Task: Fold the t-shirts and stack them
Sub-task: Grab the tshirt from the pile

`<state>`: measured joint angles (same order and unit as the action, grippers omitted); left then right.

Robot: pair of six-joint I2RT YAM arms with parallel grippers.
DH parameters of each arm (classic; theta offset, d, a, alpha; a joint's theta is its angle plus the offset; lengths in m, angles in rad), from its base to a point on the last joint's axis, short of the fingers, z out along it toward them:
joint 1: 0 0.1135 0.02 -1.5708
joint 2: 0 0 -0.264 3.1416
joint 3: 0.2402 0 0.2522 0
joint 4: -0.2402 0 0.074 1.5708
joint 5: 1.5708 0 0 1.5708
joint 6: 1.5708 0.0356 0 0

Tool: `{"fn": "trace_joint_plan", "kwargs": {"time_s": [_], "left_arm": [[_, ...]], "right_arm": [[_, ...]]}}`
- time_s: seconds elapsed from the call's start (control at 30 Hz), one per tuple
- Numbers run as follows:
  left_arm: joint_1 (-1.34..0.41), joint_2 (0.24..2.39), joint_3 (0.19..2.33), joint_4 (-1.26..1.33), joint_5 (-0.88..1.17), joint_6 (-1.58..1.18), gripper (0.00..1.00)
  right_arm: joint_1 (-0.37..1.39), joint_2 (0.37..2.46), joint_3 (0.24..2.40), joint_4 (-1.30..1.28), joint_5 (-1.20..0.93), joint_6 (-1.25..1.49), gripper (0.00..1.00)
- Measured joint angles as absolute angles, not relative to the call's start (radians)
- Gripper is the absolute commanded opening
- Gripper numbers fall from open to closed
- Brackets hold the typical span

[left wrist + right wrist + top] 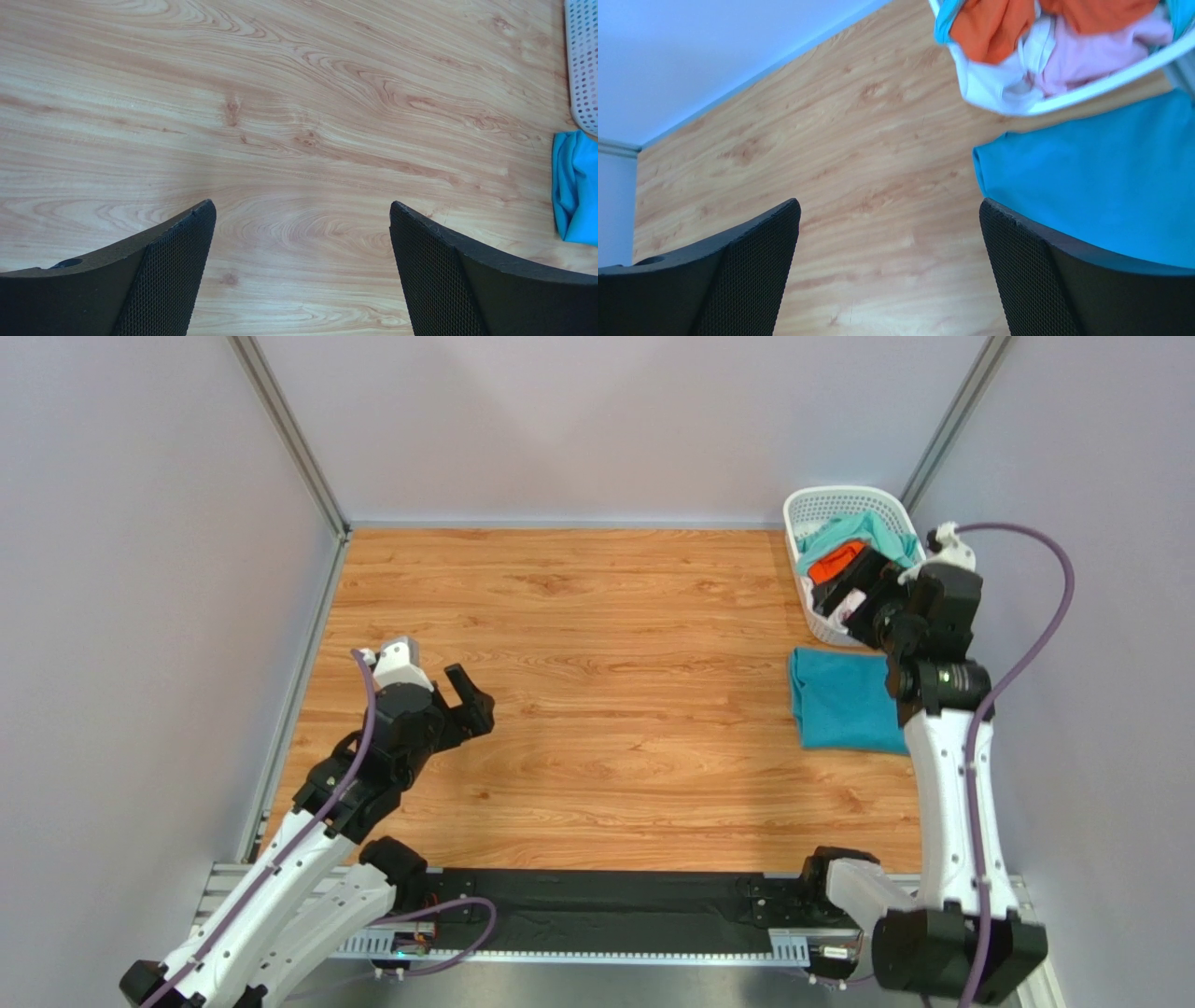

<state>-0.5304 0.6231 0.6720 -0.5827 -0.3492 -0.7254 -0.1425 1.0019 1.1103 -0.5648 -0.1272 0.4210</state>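
Left hand (pixel 470 707) hovers well above the bare left side of the wooden bench (pixel 603 644), its two black fingers spread wide with nothing between them; its wrist view shows only wood grain between the pads. Over on the far right, the right hand (pixel 856 595) hangs at the near rim of a white lattice basket (pixel 842 507), fingers likewise apart and holding nothing. One teal blue t-shirt (pixel 846 700) lies folded into a flat, smooth rectangle on the bench just in front of the basket, close to the right edge. The other shirts are heaped loose and crumpled inside the basket: a mint green t-shirt (pixel 877 529) on top towards the back, an orange t-shirt (pixel 838 560) bunched beside it, and, seen from the right wrist, a pink t-shirt (pixel 1088 56) and a white t-shirt (pixel 997 80) pressed against the basket's rim. From above, the right hand and its wrist cover the front part of the basket and hide some of the heap. Pale grey walls close in the bench on three sides.
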Motion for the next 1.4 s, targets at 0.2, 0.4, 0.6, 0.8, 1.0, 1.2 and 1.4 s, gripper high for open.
{"fn": "trace_joint_plan", "kwargs": {"time_s": [0.2,0.4,0.6,0.8,1.0,1.2,1.4], "left_arm": [[-0.53,0.627,0.649,-0.56,-0.35,-0.706,1.0],[-0.53,0.626,0.637,-0.556,-0.361,-0.7,1.0],[-0.53,0.635,0.633,-0.556,-0.376,-0.698,1.0],[-0.53,0.647,0.633,-0.556,-0.38,-0.697,1.0],[-0.53,0.647,0.633,-0.557,-0.404,-0.696,1.0],[-0.53,0.656,0.633,-0.557,-0.43,-0.696,1.0],[-0.53,0.689,0.633,-0.557,-0.44,-0.694,1.0]], "right_arm": [[-0.145,1.39,1.429,-0.554,-0.017,0.376,1.0],[-0.157,1.755,1.783,-0.617,0.038,0.321,1.0],[-0.193,2.024,2.034,-0.666,0.052,0.311,1.0],[-0.221,2.221,2.215,-0.683,0.07,0.3,1.0],[-0.23,2.347,2.285,-0.667,0.088,0.29,0.92],[-0.231,2.386,2.289,-0.601,0.118,0.282,0.85],[-0.231,2.39,2.3,-0.523,0.15,0.252,0.84]]}}
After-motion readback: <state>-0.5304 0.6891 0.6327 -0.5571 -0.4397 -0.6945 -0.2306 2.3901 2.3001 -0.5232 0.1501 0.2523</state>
